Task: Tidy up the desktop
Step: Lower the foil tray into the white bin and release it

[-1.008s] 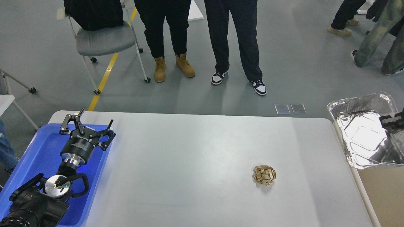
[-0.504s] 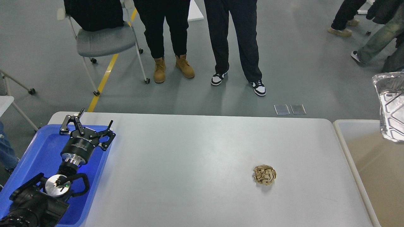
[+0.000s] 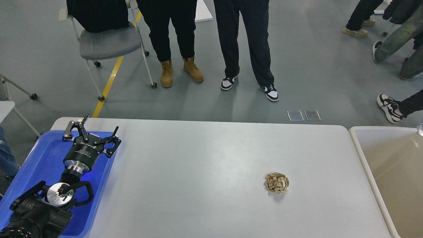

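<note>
The desktop (image 3: 205, 165) is a wide light-grey tabletop with rounded corners. A crumpled ball of brown paper (image 3: 277, 182) lies on it, right of the middle. My left gripper (image 3: 92, 128) is open and empty, held over the far end of the blue tray (image 3: 43, 155) at the left edge of the desktop. My right gripper is out of view. A sliver of shiny foil (image 3: 421, 129) shows at the right edge of the frame.
A beige bin (image 3: 393, 172) stands against the desktop's right side, open at the top. Two people (image 3: 211, 43) stand on the floor beyond the far edge. A grey chair (image 3: 109, 39) is at the back left. More legs and feet show at the far right.
The foil tray that was held over the beige bin has moved up and right and is now almost out of the frame. My left gripper and the paper ball have not moved.
</note>
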